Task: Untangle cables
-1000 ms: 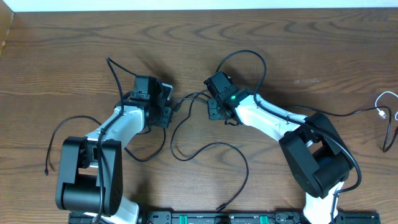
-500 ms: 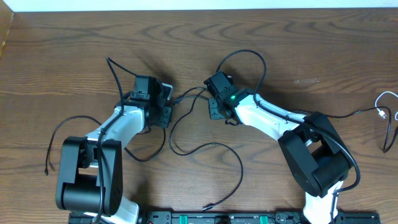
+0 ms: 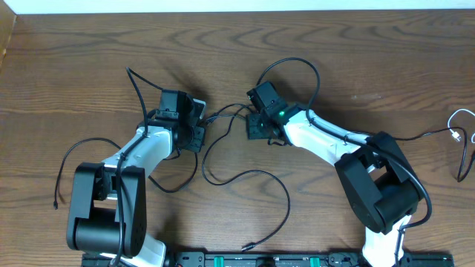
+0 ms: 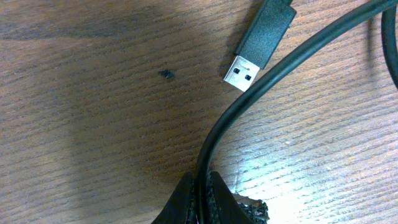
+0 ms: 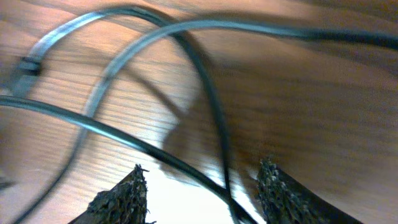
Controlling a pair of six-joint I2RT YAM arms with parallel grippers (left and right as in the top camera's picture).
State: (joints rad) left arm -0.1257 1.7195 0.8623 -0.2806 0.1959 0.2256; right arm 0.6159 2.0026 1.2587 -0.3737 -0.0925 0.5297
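Thin black cables (image 3: 261, 173) lie looped on the wooden table between my two arms, one running to a plug end (image 3: 246, 247) near the front edge. My left gripper (image 3: 197, 132) (image 4: 202, 186) is shut on one black cable (image 4: 280, 68), which curves up and to the right from its fingertips. A black USB plug (image 4: 258, 40) with a silver tip lies just beyond, on the wood. My right gripper (image 3: 257, 127) (image 5: 202, 190) stands open, and two crossing black cables (image 5: 186, 165) pass between its fingers (image 5: 118, 199) without being gripped.
Another black cable (image 3: 74, 150) arcs at the left beside my left arm. A white cable (image 3: 462, 119) and a black one (image 3: 423, 135) lie at the far right edge. The arms' own thick black leads (image 3: 297, 67) loop behind the grippers.
My right gripper has opened wider and shifted slightly up and to the right. The long cable's loop and plug end slid to the left. The left gripper has not moved.
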